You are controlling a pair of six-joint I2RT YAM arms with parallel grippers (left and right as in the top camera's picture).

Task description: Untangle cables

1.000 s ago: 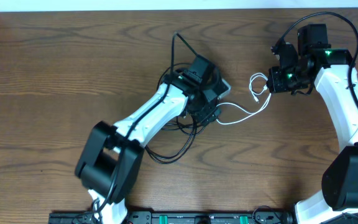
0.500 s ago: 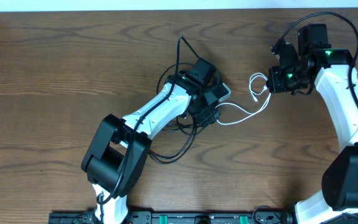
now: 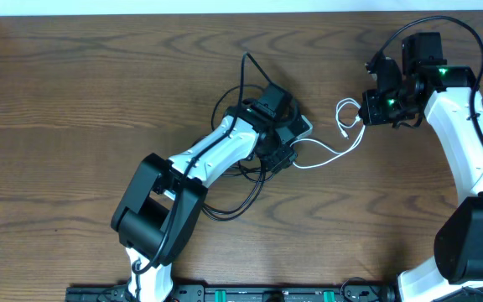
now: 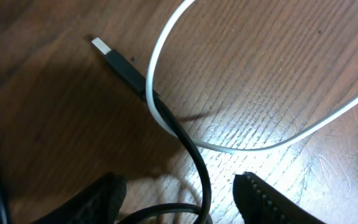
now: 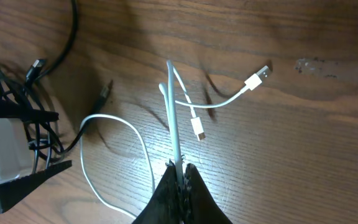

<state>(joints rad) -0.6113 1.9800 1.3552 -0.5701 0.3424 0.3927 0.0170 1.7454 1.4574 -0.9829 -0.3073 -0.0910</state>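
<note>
Right wrist view shows the right hand (image 5: 180, 173) pinched shut on a doubled stretch of the white cable (image 5: 174, 118), whose plug ends lie loose on the worktop (image 5: 303, 124). Mid-worktop, the left hand (image 4: 179, 202) hovers with its fingers apart astride the black cable (image 4: 190, 146), gripping nothing, close to where the white cable crosses it. Closing there could catch both cords, and a pull would then likely tighten the crossing rather than free it.

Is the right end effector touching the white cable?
Touching. The right wrist view shows the right end effector shut on the white cable.
</note>
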